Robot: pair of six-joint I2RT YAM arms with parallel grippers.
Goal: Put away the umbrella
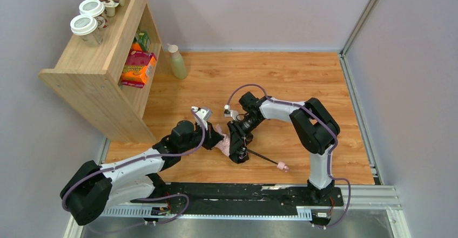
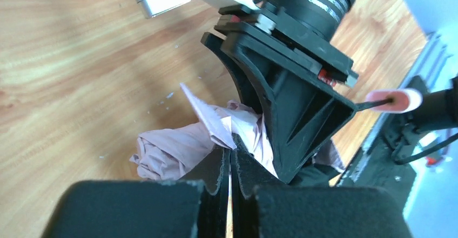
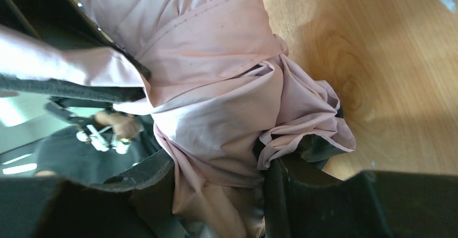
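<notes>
The wood-grain tabletop (image 1: 291, 81) carried two items. The umbrella (image 1: 223, 144) was held above it, its canopy bunched between the fingers of the right gripper (image 1: 239, 154) and against the fingertips of the left gripper (image 1: 217, 139), with shaft and handle extending beyond the right fingers. A wooden shelf unit (image 1: 92, 84) and a pale bottle (image 1: 176, 61) stood well apart from both finger pairs.
</notes>
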